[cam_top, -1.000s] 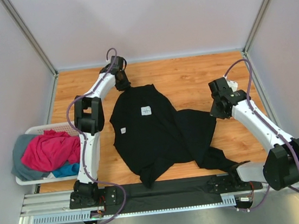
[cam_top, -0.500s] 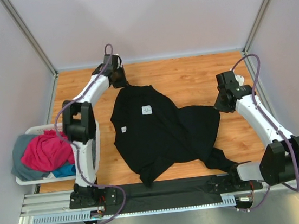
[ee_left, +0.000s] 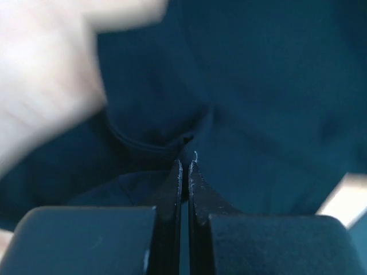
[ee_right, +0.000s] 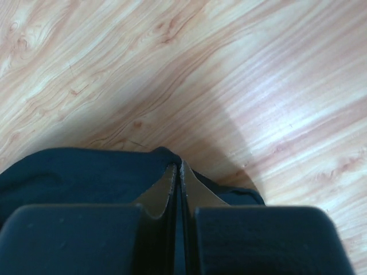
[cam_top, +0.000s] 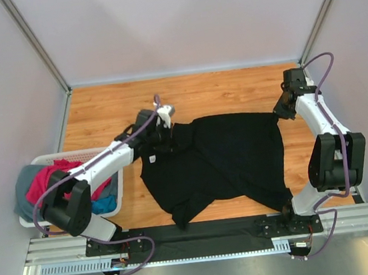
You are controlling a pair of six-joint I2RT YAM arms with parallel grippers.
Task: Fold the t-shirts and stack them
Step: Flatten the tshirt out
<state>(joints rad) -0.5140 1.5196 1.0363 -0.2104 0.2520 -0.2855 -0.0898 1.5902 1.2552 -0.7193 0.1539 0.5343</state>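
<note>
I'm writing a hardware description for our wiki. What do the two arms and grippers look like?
Both the left arm and right arm have white links joined by chunky black joint housings. A thin purple cable loops along each. The left gripper and right gripper have black blocky bodies and two dark flat fingers tapering to points.

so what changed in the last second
The left gripper shut on the far edge of the black t-shirt and carried it nearer. The right gripper, shut on the shirt throughout, pulled its corner out to the far right, spreading the cloth. The basket of shirts stayed put.
</note>
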